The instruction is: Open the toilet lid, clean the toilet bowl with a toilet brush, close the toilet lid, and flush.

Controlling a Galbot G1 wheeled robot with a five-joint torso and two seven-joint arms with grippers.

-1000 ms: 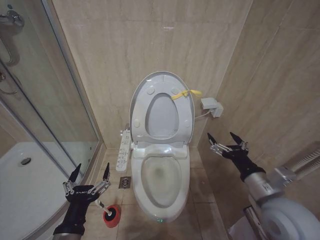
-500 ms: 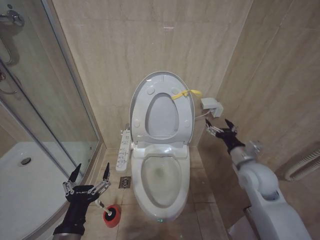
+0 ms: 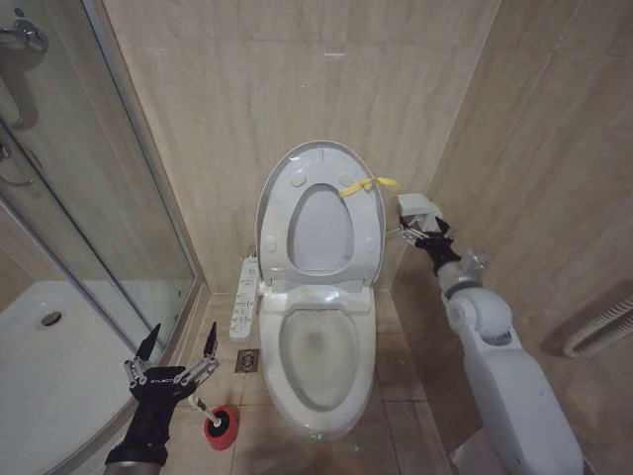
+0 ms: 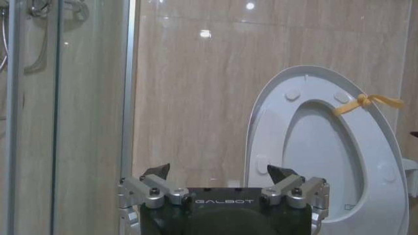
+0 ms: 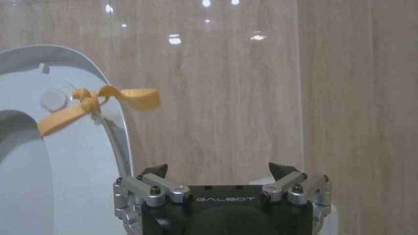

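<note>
The toilet lid (image 3: 321,163) stands raised against the back wall, a yellow strap (image 3: 368,186) tied at its right edge. Below it the white toilet bowl (image 3: 318,388) lies uncovered, with water at the bottom. The toilet brush (image 3: 199,404) sits in a red cup (image 3: 222,427) on the floor left of the bowl, its white handle slanting up. My left gripper (image 3: 183,336) hangs open just above that handle, holding nothing. My right gripper (image 3: 417,233) is open beside the lid's strap edge, close to a white wall box (image 3: 417,209). The lid (image 4: 320,147) and strap (image 5: 85,105) show past each wrist's open gripper (image 4: 219,171) (image 5: 219,169).
A glass shower screen (image 3: 99,198) and white shower tray (image 3: 49,376) fill the left side. A control panel (image 3: 242,297) hangs on the toilet's left flank, with a floor drain (image 3: 246,361) below it. Tiled walls close in on the right, with a corrugated hose (image 3: 598,336).
My right arm has stretched forward and to the left, bringing its gripper up beside the wall box near the lid's strap. The left arm has not moved.
</note>
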